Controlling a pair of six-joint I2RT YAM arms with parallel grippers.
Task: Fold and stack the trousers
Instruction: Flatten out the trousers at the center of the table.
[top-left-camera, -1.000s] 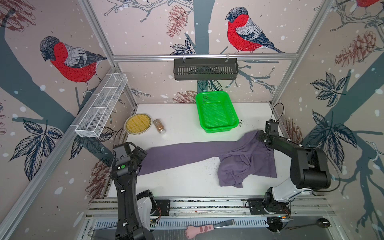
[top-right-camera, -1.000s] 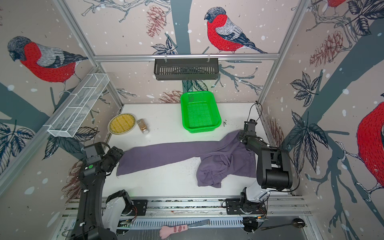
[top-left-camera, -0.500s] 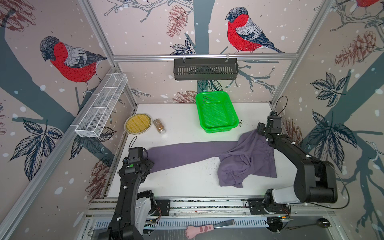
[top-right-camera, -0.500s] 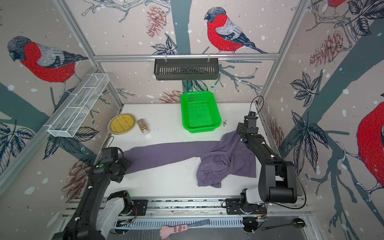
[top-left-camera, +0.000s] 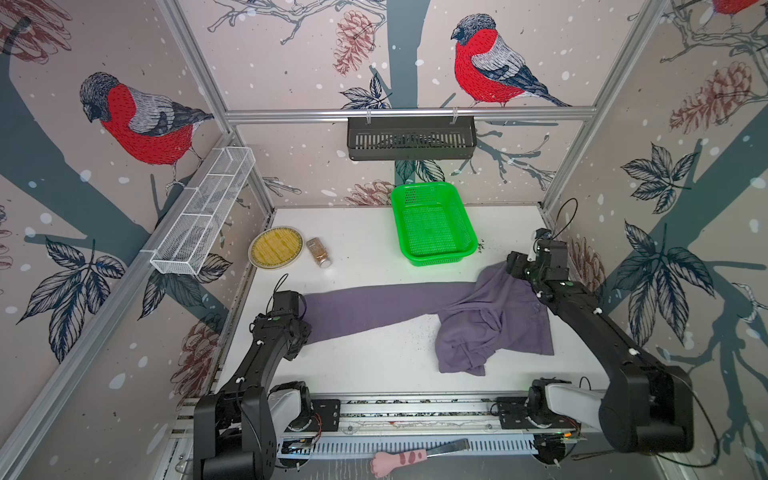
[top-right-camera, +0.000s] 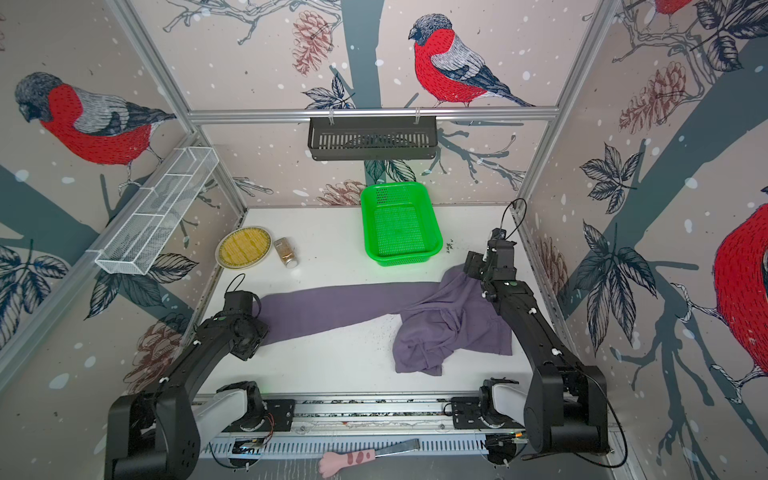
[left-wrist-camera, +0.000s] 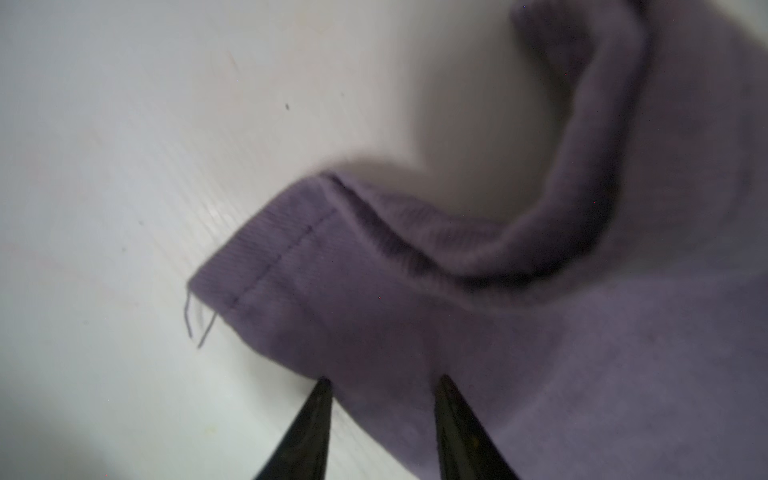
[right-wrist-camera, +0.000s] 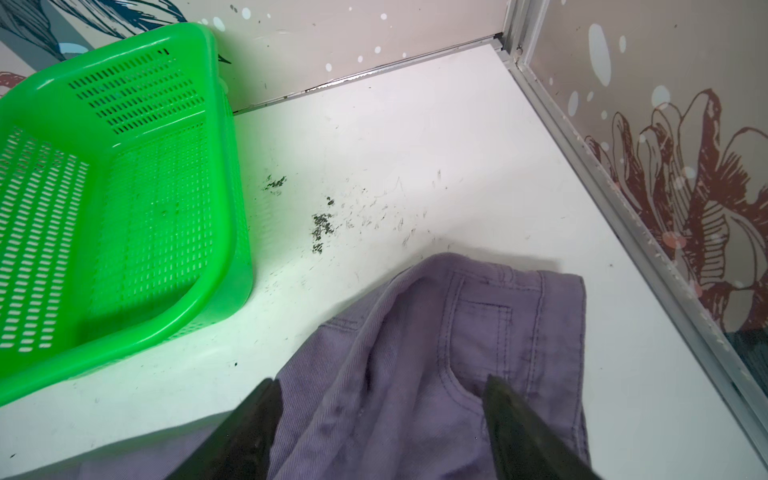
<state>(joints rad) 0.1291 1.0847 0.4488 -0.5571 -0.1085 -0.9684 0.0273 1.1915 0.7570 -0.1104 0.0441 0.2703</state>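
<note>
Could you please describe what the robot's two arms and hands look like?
Both the left arm and right arm are black, boxy links with small white clips, on pale grey base joints. A thin black cable loops off each wrist, beside a small green light. The left hand and right hand each have two black fingers tapering to points.

Premises: a purpose-built robot test cell, not a dwelling; aluminium frame posts carry panels of printed bullfinch wallpaper around a white table, and two black arms are mounted to a rail at its near edge. Household props stand about: a green basket just beside the right gripper, a black rack hung on the crossbar beyond it, a wire shelf, plate and jar beyond the left gripper.
</note>
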